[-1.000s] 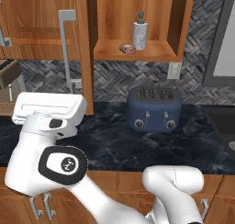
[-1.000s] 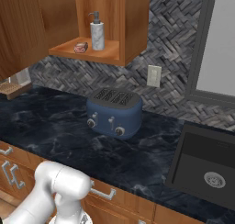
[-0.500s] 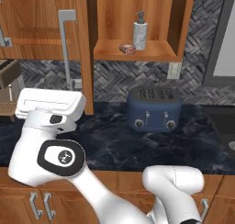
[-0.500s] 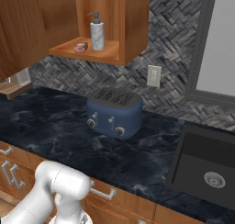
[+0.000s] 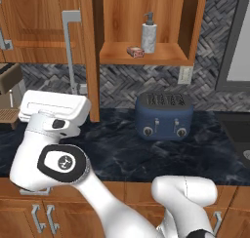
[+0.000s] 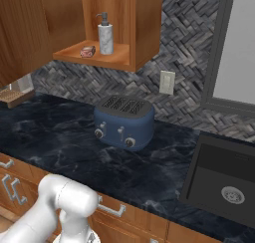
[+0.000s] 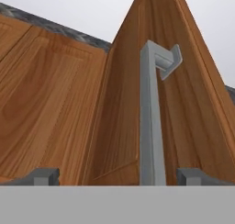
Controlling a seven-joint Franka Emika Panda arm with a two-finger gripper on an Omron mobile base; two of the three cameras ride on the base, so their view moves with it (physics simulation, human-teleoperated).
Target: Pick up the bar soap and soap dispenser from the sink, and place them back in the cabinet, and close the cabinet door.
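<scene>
The arm has barely shifted; soap and dispenser are shelved, and the open gripper faces the door's handle just ahead, door unclosed.

Cabinet medium-brown wood; bar soap pinkish; soap dispenser grey marbled; toaster navy blue; countertop black marbled; backsplash grey herringbone.

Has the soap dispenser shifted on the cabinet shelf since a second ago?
No. The soap dispenser stands where it did, right of the bar soap on the cabinet shelf.
</scene>
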